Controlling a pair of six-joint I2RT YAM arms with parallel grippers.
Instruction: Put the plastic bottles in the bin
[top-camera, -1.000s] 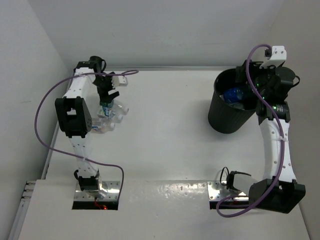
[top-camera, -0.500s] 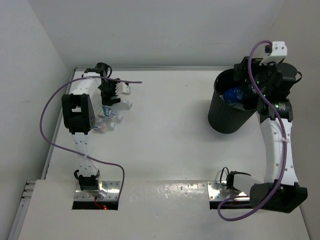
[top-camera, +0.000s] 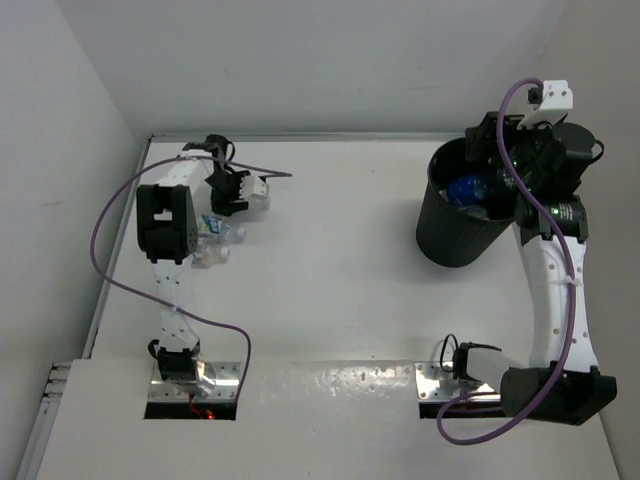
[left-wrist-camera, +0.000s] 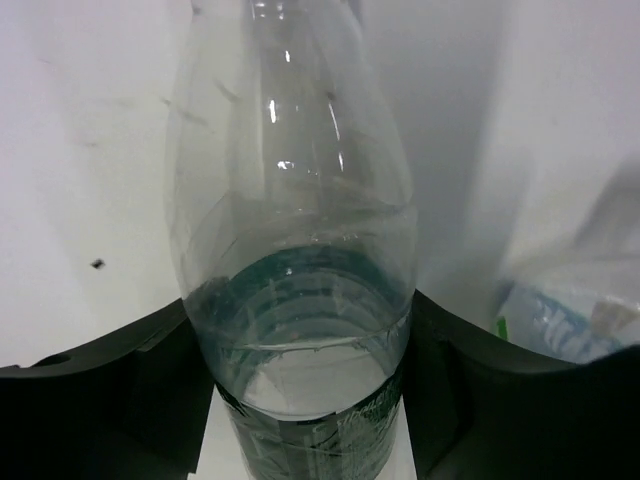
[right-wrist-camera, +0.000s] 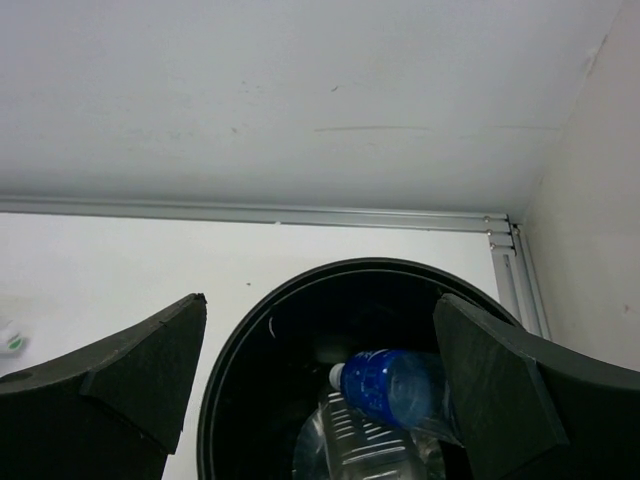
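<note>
Change noted: over the last second the left arm has lowered toward the table and the left gripper (top-camera: 228, 188) has narrowed. The right arm has barely shifted.

On the near side of the cluster, loose crinkled bottles (top-camera: 210, 246) lie on the table (top-camera: 330, 290). Just beyond them, the left gripper is closing around the green-labelled bottle (left-wrist-camera: 295, 230), with a finger at each flank. Another pale-labelled bottle (left-wrist-camera: 570, 310) lies just beside it.

At the far right, the bin (top-camera: 450, 235) stands upright. It holds a blue-labelled bottle (right-wrist-camera: 395, 385) lying on a clear bottle (right-wrist-camera: 350, 445). The right gripper (right-wrist-camera: 320, 300) hangs above the rim, fingers spread wide and holding nothing.
</note>
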